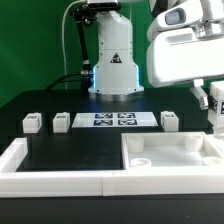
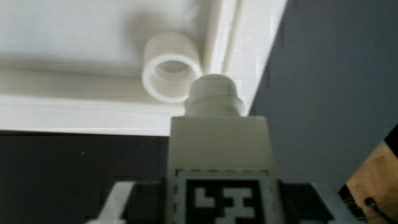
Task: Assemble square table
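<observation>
The square table's top is a white slab [image 1: 172, 150] lying at the exterior view's right, inside the border wall. In the wrist view its round corner socket [image 2: 173, 70] shows close by. My gripper [image 2: 222, 208] is shut on a white leg block [image 2: 217, 135] with a black-white tag. The leg's round tip sits just beside the socket, and I cannot tell whether they touch. Two grey fingers show beside the leg. In the exterior view the gripper [image 1: 214, 110] hangs at the far right edge above the slab. Three loose leg blocks [image 1: 31, 122] [image 1: 61, 121] [image 1: 169, 120] stand on the black table.
A long white border wall [image 1: 60, 165] runs along the front and the sides. The marker board [image 1: 113, 120] lies in front of the robot's base [image 1: 115, 70]. The robot's white hand and arm fill the upper right.
</observation>
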Controlling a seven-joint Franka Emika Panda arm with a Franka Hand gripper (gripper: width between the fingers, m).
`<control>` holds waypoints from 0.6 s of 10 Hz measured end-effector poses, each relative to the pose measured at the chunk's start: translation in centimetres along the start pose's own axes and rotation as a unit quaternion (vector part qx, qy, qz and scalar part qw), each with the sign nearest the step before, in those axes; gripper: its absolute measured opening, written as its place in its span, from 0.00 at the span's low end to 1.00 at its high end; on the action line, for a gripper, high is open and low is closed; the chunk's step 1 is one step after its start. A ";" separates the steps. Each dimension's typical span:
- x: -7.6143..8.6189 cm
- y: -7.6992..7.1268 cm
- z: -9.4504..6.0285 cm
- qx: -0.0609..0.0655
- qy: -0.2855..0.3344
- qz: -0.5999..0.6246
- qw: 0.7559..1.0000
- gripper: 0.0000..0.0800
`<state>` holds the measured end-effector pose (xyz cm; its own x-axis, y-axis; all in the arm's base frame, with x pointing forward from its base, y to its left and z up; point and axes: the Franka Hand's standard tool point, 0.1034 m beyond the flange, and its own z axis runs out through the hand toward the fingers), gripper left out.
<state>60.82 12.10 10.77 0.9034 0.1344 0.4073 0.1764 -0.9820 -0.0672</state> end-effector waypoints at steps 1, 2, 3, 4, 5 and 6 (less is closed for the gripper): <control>0.1 0.7 0.4 -0.002 -0.001 -0.003 1.000 0.36; -0.1 1.1 0.9 -0.004 0.000 -0.004 1.000 0.36; -0.5 1.4 1.6 -0.006 0.002 -0.006 1.000 0.36; -0.8 1.5 1.9 -0.006 0.000 -0.006 1.000 0.36; -0.8 1.4 1.9 -0.006 0.000 -0.006 1.000 0.36; -0.9 1.2 2.1 -0.005 -0.002 -0.007 1.000 0.36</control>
<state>61.02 11.13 8.37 0.9021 0.1494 0.4049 0.1862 -0.9811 -0.0528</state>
